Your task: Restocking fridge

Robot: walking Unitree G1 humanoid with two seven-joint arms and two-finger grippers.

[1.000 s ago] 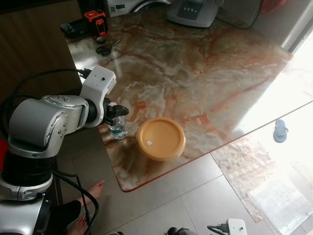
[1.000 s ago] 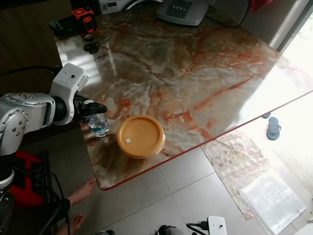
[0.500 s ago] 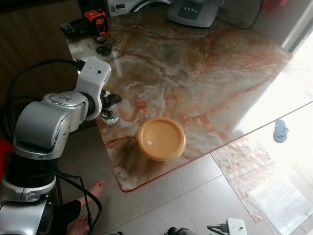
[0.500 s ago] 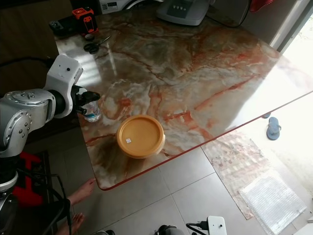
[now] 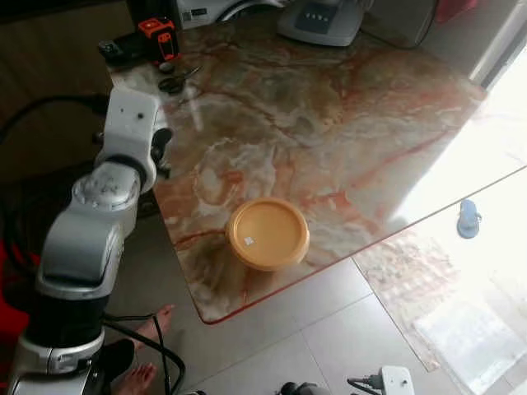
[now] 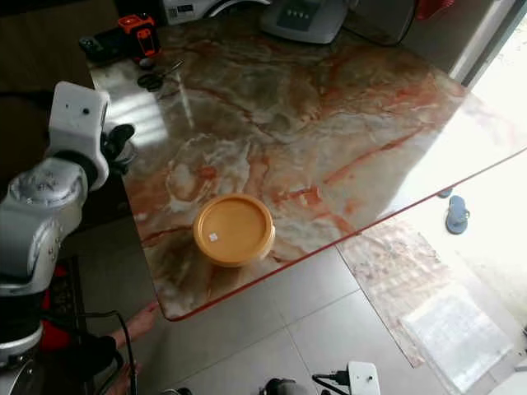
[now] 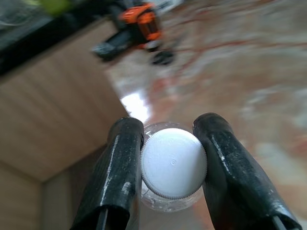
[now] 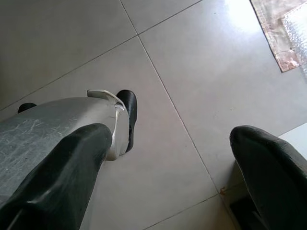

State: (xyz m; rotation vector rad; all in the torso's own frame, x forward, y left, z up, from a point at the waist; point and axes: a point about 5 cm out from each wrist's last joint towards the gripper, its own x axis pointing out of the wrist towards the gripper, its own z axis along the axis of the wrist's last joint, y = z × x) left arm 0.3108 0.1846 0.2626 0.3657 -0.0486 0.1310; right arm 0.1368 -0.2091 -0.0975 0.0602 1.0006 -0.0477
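**Bottle lifting clear of the worktop edge**

Swinging up and away from beside the yellow bowl (image 5: 268, 234) toward 10 o'clock: left hand (image 7: 165, 167), clamped on the bottle (image 7: 172, 168) at its white cap. Tipping it toward level and keeping the squeeze steady while carrying toward the fridge. Right hand (image 8: 168, 167) hanging apart over the floor.

Table (image 5: 346, 123): polished marble-look stone, glossy; I see strong window glare on it. Round container (image 5: 268, 234) near the table's front edge: matt ochre plastic, smooth lid. Left gripper (image 7: 165, 167): glossy black fingers (image 7: 117, 172), lightly scuffed, pinching a clear plastic bottle (image 7: 158, 203) with a white ribbed cap (image 7: 173, 168), matt. Left arm (image 5: 90, 222) beside the table: brushed silver metal. Floor (image 8: 158, 52): smooth pale tiles, satin sheen. Cabinet wall (image 7: 53, 124) by the table's corner: matt wood grain.
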